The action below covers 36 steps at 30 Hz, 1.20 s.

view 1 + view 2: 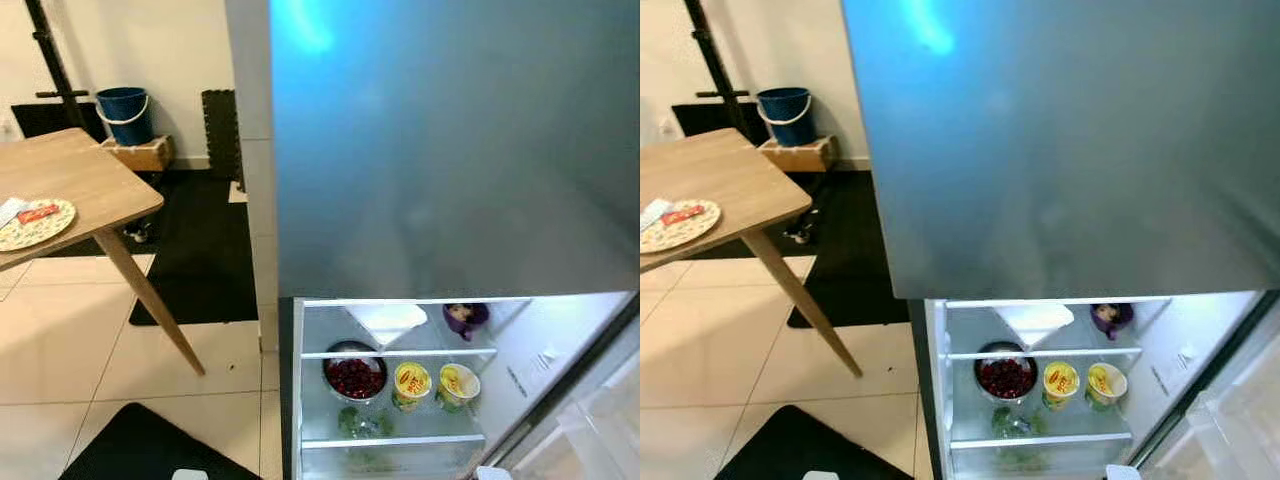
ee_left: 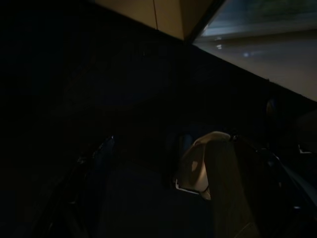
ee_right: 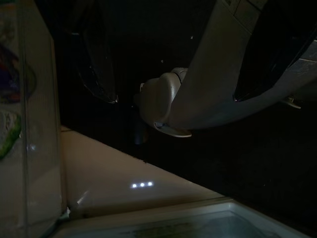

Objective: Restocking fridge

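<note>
My left gripper [image 2: 163,198] hangs in the dark; I cannot tell its fingers' state. Off to my left stands a table [image 1: 95,185] with a plate [image 1: 35,223], and a blue bucket [image 1: 124,114] by the wall beyond. Ahead of me the fridge [image 1: 450,180] is open below: a bowl [image 1: 354,377] of red fruit, then two yellow tubs [image 1: 411,383]. My right gripper [image 3: 163,99] is near the fridge door, its state unclear

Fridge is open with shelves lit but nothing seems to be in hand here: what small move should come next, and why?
Probably turn toward the wooden table on the robot's left to fetch stock. The fridge lower compartment is open, with a bowl of red fruit and two yellow tubs on its middle shelf, and the plate on the table still holds an item.
</note>
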Motion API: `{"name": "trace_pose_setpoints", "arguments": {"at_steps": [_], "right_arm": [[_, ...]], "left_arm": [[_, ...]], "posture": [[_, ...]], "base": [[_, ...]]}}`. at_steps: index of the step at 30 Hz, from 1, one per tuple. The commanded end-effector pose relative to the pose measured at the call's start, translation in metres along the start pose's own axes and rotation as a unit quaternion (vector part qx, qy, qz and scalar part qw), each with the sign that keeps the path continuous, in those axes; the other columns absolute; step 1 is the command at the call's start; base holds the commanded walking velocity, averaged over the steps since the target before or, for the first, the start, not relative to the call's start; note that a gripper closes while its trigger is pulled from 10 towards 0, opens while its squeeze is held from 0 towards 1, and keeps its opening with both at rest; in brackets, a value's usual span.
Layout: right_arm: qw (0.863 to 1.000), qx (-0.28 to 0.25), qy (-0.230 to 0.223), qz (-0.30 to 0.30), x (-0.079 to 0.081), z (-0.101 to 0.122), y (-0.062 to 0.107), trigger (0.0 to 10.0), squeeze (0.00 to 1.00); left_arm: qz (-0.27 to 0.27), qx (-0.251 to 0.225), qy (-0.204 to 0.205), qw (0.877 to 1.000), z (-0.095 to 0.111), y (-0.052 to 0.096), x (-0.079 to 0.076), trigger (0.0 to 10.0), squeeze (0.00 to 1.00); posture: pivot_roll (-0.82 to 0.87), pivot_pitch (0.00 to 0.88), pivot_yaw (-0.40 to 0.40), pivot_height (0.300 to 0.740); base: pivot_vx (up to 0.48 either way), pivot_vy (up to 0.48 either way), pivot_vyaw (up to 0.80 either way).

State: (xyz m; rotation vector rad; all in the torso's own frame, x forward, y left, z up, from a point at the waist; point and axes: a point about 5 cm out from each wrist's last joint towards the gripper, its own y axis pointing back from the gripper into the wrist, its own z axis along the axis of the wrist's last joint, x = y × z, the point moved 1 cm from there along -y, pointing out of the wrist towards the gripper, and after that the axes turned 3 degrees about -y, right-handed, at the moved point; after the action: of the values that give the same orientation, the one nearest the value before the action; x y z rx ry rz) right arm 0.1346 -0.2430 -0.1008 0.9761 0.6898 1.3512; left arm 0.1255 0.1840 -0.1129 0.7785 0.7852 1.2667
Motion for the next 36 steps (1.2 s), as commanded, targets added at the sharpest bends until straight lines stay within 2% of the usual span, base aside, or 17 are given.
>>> {"name": "trace_pose_setpoints", "arguments": {"at_steps": [1,21,36], "right_arm": [[1.000,0.000,0.008,0.003,0.0017,0.0018,-0.0007,10.0,0.00],[1.000,0.009,0.021,0.012,0.0072,-0.0002,-0.0024,10.0,0.00],[0.999,0.015,0.037,0.016,0.0107,-0.0013,-0.0034,10.0,0.00]], "left_arm": [[0.000,0.008,0.000,1.000,-0.0004,0.0004,0.0031,10.0,0.00],[-0.022,0.014,0.004,1.000,-0.0035,0.0001,-0.0031,10.0,0.00],[-0.034,0.021,-0.012,0.999,-0.0045,-0.0004,-0.0067,10.0,0.00]], "posture": [[-0.08,0.000,-0.035,0.740],[-0.07,0.000,-0.030,0.740],[-0.08,0.000,-0.027,0.740]], "base": [[0.000,0.000,0.77],[0.000,0.000,0.77],[0.000,0.000,0.77]]}}
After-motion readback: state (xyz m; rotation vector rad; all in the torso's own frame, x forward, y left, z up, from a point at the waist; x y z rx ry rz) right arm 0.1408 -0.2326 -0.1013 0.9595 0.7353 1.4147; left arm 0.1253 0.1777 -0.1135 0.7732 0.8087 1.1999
